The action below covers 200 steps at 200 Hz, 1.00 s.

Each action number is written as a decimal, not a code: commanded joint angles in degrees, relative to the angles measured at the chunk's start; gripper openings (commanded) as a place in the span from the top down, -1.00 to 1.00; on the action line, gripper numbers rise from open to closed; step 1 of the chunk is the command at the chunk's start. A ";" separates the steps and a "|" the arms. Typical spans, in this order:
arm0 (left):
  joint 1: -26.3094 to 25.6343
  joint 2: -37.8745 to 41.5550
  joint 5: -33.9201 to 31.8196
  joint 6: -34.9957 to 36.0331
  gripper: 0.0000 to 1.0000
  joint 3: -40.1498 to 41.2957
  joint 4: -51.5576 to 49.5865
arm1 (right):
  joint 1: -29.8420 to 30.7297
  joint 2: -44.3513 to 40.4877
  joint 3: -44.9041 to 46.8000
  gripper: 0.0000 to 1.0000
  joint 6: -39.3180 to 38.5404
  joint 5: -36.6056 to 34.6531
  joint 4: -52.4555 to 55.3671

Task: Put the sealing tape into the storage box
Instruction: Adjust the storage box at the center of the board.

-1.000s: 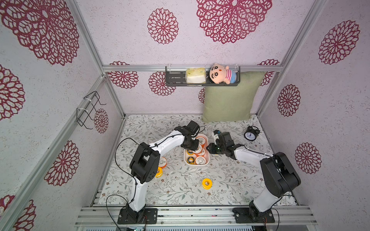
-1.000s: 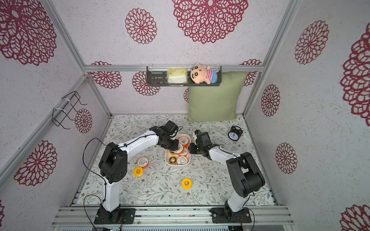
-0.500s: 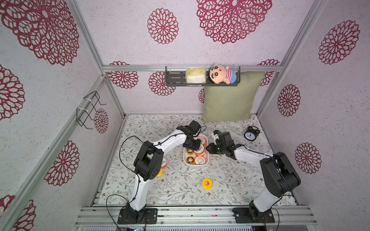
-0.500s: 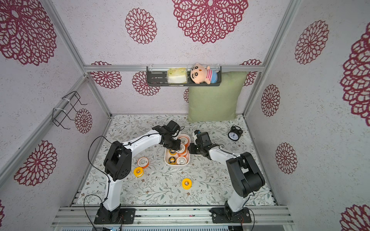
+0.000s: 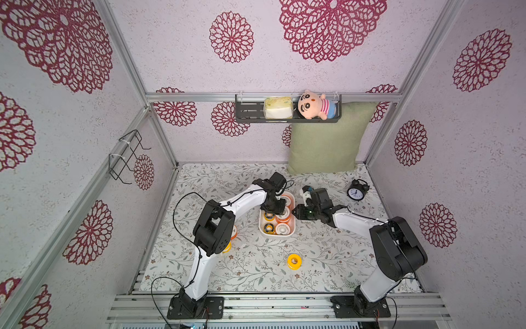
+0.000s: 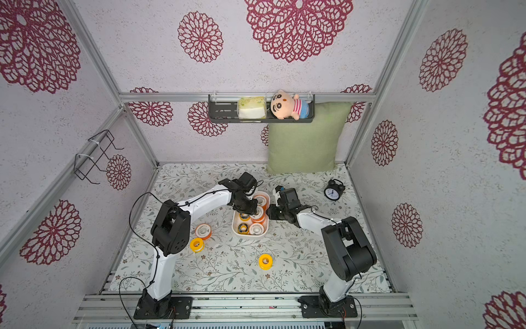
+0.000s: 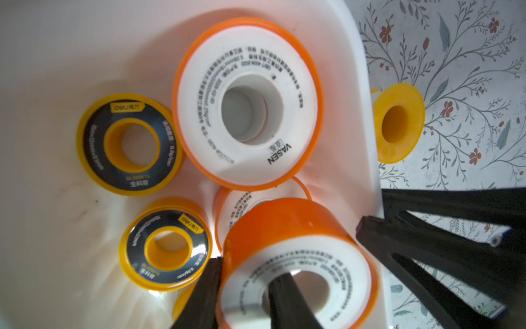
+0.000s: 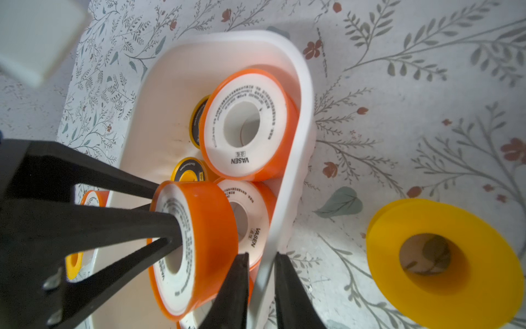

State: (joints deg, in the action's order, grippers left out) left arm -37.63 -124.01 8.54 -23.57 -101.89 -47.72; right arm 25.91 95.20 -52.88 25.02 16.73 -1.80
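Left end effector (image 7: 247,269) is clamped on an orange spool (image 7: 284,228) of sealing tape, with one finger down the core hole and the other against the outer band. The spool is tilted on edge and hangs over the middle of the storage box (image 5: 277,235), towards its right wall, above a half-hidden orange spool (image 7: 236,205).

Right end effector (image 8: 260,256) is closed on the box's right wall, one finger inside and one outside.

In the box there are also two flat orange spools (image 7: 205,94) and two yellow-and-black spools (image 7: 94,142) (image 7: 136,242). Loose on the surface are an orange spool (image 6: 203,231) and a plain yellow one (image 6: 197,245) left of the box, and another yellow one (image 6: 265,261) nearer than it.

Handling, my guess:
- The spools look like light, hard plastic with smooth flanges that are probably slippery.
- A hole-and-band hold suits them, since the core stops a spool rolling out. It needs only modest squeeze.
- The loose ones lie with the core up, so the same hold is open.
- The box looks light too and would likely skid if it were not pinned.
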 commanded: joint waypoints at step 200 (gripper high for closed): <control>-0.35 -3.58 -0.54 0.21 0.28 -3.77 -1.63 | -0.12 0.51 -2.05 0.56 -1.55 1.29 0.84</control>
State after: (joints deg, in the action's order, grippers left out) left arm -37.63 -126.61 7.29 -23.57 -104.29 -49.28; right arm 25.91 95.31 -52.90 24.58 16.80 -1.43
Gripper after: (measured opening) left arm 0.360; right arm 0.222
